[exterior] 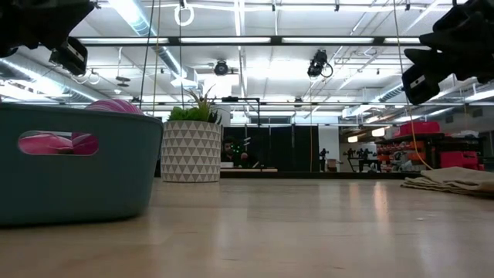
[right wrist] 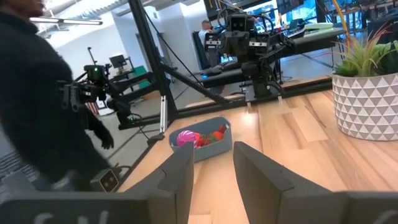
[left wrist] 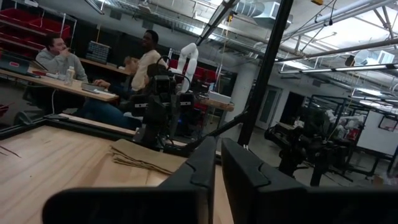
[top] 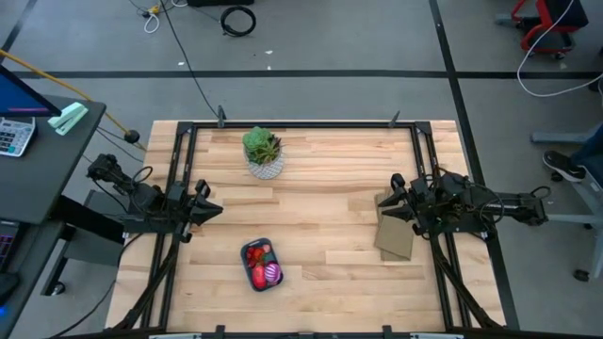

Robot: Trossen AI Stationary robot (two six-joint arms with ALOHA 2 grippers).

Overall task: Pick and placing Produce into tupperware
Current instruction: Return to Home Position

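1. The blue-teal tupperware (top: 261,265) stands close to the table's (top: 330,264) front edge, a little to the left of its middle, well apart from both arms.
2. The produce lies inside it: the purple ribbed ball (top: 272,275) is in the end nearest the front edge, with red pieces (top: 256,254) packed beside and behind it.
3. From table height, the ball's rounded top (exterior: 112,106) shows above the tray's rim. Pink-red produce also shows through the handle slot in the tray's wall (exterior: 73,166).
4. The left hand (top: 209,209) hangs above the table by the left edge, about halfway along it. Its fingers (left wrist: 193,171) are drawn nearly together with only a sliver between them, and it holds nothing.
5. The right hand (top: 386,209) hangs opposite it by the right edge. Its fingers (right wrist: 180,168) stand a narrow way apart, and it is empty.
6. A folded tan paper bag (top: 396,231) lies flat near the right edge, with the right hand over its corner.
7. A green plant in a white patterned pot (top: 263,153) stands near the far edge, left of the middle.
8. Beyond the table, two people (left wrist: 59,62) sit at a desk, and a person in dark clothing (right wrist: 43,93) stands close to the right arm's camera.
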